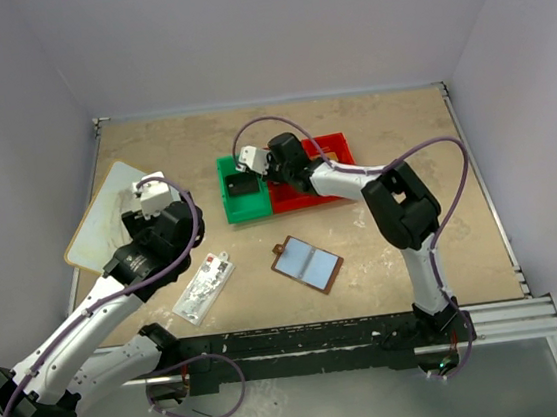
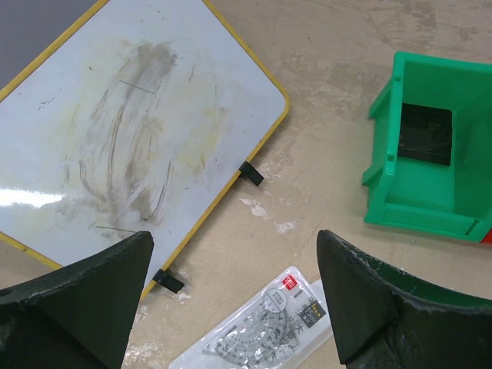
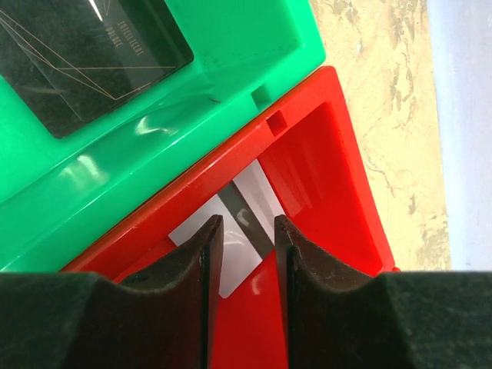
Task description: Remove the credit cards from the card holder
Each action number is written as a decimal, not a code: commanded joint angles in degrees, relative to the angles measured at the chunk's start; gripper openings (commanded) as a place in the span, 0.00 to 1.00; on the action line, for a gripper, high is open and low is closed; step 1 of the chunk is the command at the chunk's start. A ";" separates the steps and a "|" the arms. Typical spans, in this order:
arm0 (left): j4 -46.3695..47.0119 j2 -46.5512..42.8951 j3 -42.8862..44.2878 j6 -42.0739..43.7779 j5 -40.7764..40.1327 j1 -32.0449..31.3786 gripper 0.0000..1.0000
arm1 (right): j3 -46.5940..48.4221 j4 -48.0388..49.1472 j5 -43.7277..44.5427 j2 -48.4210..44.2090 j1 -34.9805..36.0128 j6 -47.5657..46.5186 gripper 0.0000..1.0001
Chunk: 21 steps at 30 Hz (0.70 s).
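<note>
The brown card holder [image 1: 307, 264] lies open on the table with its pale bluish pockets facing up, well clear of both grippers. My right gripper [image 3: 244, 223] hovers over a red bin [image 3: 338, 177], jaws a little apart and holding nothing. A silver card with a dark stripe [image 3: 257, 196] lies on the bin floor right below them. A black card [image 3: 84, 54] rests in the green bin [image 3: 231, 46] beside it. My left gripper [image 2: 233, 238] hangs wide open and empty above bare table at the left.
A yellow-edged whiteboard [image 2: 131, 115] lies at the far left. A clear pack with a protractor [image 2: 277, 323] sits just below the left fingers. The three bins [image 1: 243, 207] stand side by side at the back centre. Walls enclose the table.
</note>
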 commanded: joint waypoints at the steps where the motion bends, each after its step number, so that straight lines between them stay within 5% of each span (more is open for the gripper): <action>1: 0.93 -0.67 0.76 0.79 -0.51 0.18 0.85 | -1.61 5.73 0.49 -6.63 -0.30 4.77 0.37; 6: 0.49 -0.85 1.31 0.26 -2.19 0.17 0.86 | -7.26 14.27 5.69 -17.59 -2.34 12.70 0.42; 10: -0.60 -1.09 2.26 -1.97 -6.00 0.15 0.86 | -16.84 24.37 11.94 -31.47 -6.04 22.85 0.61; 15: -1.81 -2.07 3.48 -4.15 -9.52 0.18 0.86 | -28.13 26.66 21.15 -49.00 -9.11 35.02 0.98; 21: -3.29 -4.28 9.64 -3.41 -14.06 0.18 0.87 | -35.41 21.83 29.12 -65.54 -9.42 38.06 1.00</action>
